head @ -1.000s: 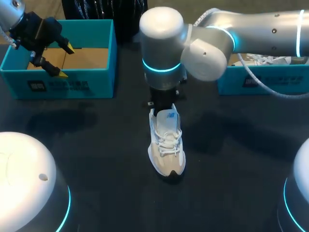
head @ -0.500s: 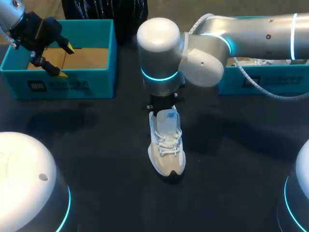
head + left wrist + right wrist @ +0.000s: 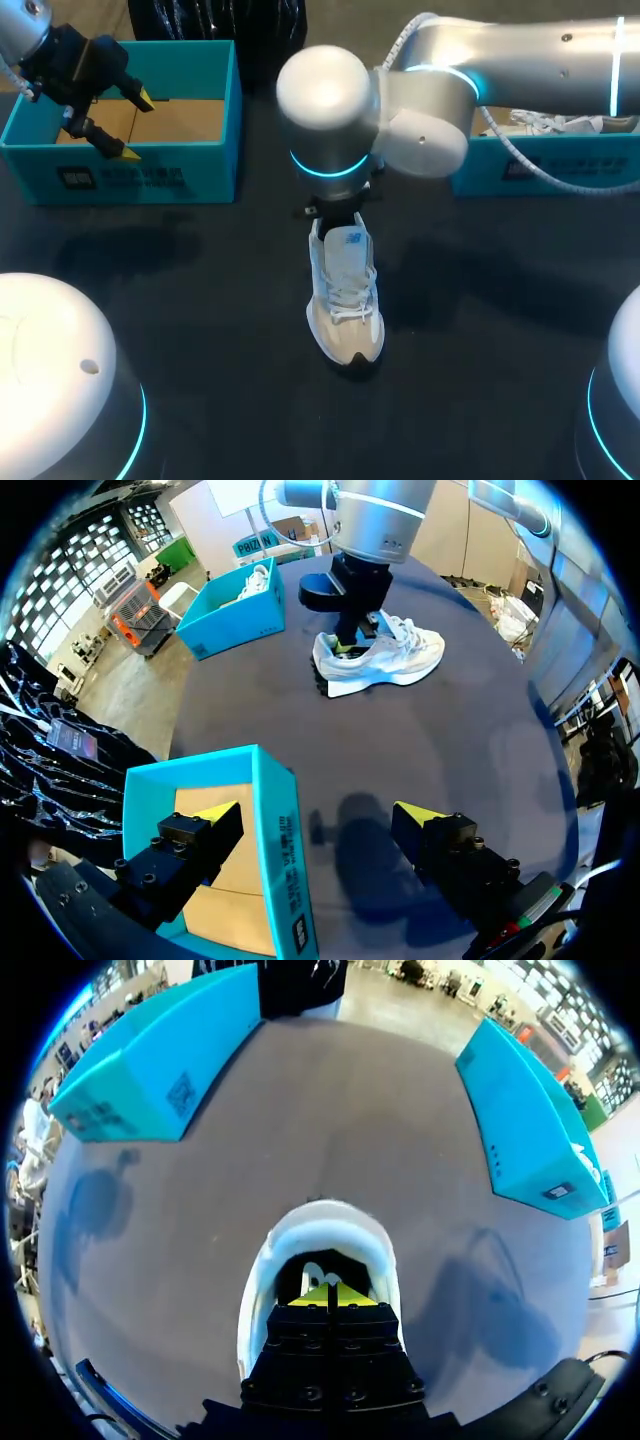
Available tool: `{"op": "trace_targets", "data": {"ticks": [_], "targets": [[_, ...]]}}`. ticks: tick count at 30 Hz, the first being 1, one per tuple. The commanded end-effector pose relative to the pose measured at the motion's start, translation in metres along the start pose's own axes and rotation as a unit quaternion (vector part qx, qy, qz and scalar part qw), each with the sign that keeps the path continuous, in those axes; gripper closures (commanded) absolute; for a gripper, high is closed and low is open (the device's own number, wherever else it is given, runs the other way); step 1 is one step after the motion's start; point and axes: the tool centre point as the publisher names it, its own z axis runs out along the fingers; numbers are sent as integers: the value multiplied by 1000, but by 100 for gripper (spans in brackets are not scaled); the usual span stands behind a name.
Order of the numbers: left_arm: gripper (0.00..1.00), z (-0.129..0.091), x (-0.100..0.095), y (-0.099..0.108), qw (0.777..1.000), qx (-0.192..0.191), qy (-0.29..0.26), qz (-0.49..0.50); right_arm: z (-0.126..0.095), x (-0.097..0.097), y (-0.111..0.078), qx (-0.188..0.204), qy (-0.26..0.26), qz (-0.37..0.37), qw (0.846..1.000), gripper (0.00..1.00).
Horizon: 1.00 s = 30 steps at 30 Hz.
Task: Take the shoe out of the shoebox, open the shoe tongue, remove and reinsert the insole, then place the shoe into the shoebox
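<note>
Right gripper (image 3: 328, 1295) pinched together, inside laced white shoe (image 3: 320, 1225)

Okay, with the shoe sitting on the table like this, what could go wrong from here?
1. The right gripper has its fingers closed inside the heel opening of the shoe. Nothing braces the shoe, so pulling up may lift or tip it.
2. The left gripper hangs open over the shoebox wall, likely too far to steady it.
</note>
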Motion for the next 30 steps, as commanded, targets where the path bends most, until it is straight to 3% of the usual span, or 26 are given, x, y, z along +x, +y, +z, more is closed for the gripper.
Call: {"op": "trace_targets", "data": {"ticks": [1,8,16,23,30], "targets": [[0,-1,0,0,1000,-1,1,0,15,2,2,-9,9,3,1000,100],[0,-1,0,0,1000,-1,1,0,29,8,1,0,15,-4,1000,100],[0,-1,0,0,1000,-1,1,0,30,7,-21,30,14,-8,999,100],[0,-1,0,0,1000,-1,1,0,26,9,-37,52,14,-13,998,100],[0,-1,0,0,1000,-1,1,0,13,10,-32,53,16,-15,998,100]]}}
